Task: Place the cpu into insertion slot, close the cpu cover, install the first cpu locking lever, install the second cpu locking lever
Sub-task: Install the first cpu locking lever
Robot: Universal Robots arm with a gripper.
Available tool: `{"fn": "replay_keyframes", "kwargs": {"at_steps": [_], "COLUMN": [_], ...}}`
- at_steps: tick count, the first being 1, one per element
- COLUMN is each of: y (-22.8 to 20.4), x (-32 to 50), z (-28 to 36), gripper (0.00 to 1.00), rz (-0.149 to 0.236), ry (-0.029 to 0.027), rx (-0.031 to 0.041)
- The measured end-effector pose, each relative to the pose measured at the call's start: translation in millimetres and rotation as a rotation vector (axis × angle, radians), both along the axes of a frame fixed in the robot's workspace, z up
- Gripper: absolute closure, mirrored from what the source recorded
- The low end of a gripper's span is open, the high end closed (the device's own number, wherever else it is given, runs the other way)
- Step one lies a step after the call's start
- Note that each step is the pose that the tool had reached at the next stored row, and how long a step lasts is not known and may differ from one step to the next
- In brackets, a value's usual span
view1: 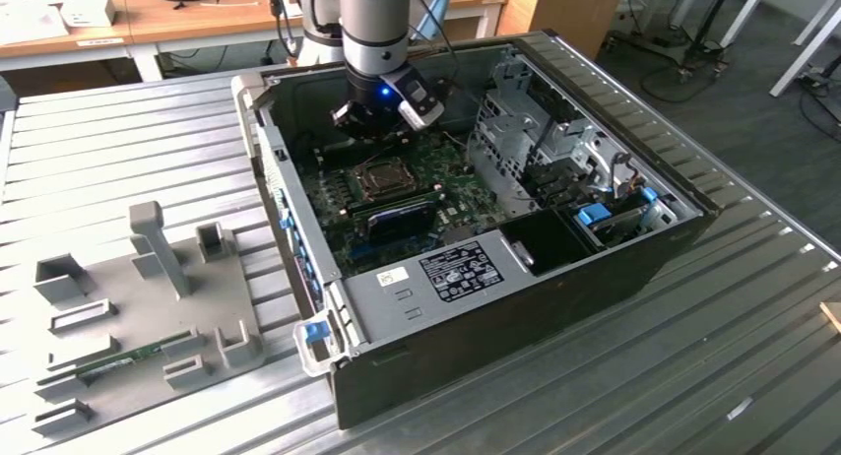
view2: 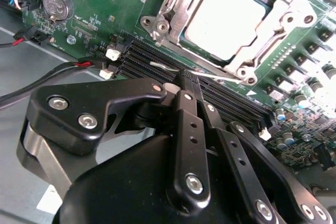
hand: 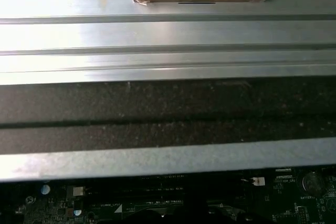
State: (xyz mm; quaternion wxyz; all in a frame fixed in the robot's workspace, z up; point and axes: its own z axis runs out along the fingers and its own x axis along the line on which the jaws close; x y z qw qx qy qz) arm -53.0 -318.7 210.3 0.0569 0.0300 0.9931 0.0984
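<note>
In the exterior view my gripper point(view1: 381, 123) hangs inside the open computer case, just above the insertion slot point(view1: 386, 177) on the green board. The second wrist view shows the pale square cpu point(view2: 223, 17) lying in the slot, with the silvery cpu cover point(view2: 265, 38) flat around it. My black fingers point(view2: 189, 124) are pressed together, and the gripper point(view2: 186, 77) tip sits at a thin wire lever point(view2: 164, 66) that runs along the socket's edge by the black memory slots point(view2: 231, 106). Whether the tip touches the wire is unclear.
Case walls point(view1: 283, 179) and a metal drive cage point(view1: 533, 130) hem in the board. Red and black cables point(view2: 47, 72) lie beside the gripper. A grey fixture plate point(view1: 132, 307) with upright blocks sits on the slatted table at the exterior view's left. The first wrist view shows table slats point(hand: 168, 40).
</note>
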Motion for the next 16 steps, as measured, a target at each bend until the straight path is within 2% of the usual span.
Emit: {"fn": "replay_keyframes", "kwargs": {"at_steps": [16], "y": [1.0], "x": [0.0], "z": [-2.8], "gripper": [0.9], "rz": [-0.002], "ry": [0.0], "rx": [0.0]}}
